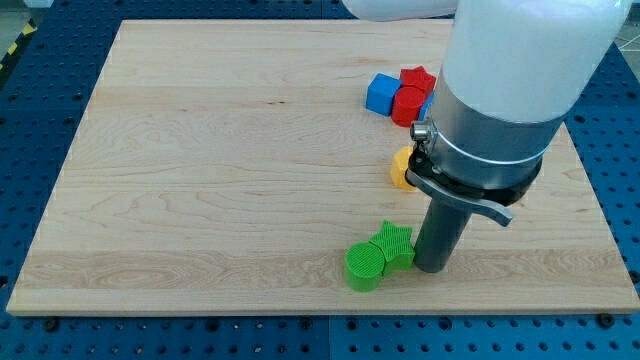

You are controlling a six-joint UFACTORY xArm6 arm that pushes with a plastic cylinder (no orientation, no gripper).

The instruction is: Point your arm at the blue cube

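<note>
My tip [432, 268] stands near the table's [200, 200] bottom edge, just beside the green star block [394, 243]. There is no claw. The blue cube [380, 94] lies well apart, near the top edge.

my tip [432, 268] just right of green star [394, 244] | blue cube [380, 94] touching red cylinder [408, 105] | wooden desk [200, 160]

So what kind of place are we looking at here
Most likely a robotics lab bench. A wooden board lies on a blue perforated table, with toy blocks on it, such as a blue cube. My tip sits just right of the green blocks, well below the cube.
</note>
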